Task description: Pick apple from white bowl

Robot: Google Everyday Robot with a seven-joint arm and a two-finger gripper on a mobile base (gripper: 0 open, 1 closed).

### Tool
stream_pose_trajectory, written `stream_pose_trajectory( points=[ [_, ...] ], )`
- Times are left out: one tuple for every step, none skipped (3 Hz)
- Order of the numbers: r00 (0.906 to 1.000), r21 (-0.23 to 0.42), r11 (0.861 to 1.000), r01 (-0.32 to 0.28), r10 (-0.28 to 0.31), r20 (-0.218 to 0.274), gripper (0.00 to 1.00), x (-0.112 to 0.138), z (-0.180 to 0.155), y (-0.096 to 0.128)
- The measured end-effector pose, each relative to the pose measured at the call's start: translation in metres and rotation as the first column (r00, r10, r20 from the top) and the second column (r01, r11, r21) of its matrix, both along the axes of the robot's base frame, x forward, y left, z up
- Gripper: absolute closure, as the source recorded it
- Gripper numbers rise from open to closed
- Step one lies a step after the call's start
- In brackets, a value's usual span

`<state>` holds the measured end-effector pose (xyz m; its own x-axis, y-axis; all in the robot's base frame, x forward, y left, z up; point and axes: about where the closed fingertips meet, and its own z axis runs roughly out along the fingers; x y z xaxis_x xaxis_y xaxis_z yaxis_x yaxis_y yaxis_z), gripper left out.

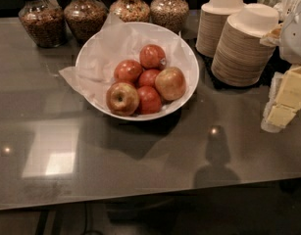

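The white bowl [188, 58], wide and lined with crinkled white paper, sits on the grey table at centre back. It holds several apples. The apple [170, 83], the largest and palest with golden-yellow skin and a pink blush, lies at the bowl's right side. Smaller deep-red apples [149, 99] lie beside it, and a yellow-centred apple [122, 98] is at the front left. My gripper [282, 104], with pale yellow parts, hangs at the right edge of the view. It is well to the right of the bowl and apart from it, holding nothing that I can see.
Two stacks of small beige bowls [243, 45] stand at the back right, near the gripper. Several glass jars of cereal and nuts [86, 16] line the back edge behind the bowl. The table's front edge [140, 199] runs across the bottom.
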<state>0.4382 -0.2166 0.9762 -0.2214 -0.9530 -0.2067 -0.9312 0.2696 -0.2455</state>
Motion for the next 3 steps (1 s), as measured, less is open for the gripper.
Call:
stream_pose_trajectory(
  points=[
    [1.0000,-0.002,1.000,-0.005,0.005,0.006,0.00,0.001,0.000,0.002],
    [0.9990,0.022,0.999,-0.041,0.041,0.015,0.00,0.014,-0.004,0.017],
    [0.9961,0.044,0.995,-0.086,0.085,0.024,0.00,0.028,-0.007,0.033]
  ],
)
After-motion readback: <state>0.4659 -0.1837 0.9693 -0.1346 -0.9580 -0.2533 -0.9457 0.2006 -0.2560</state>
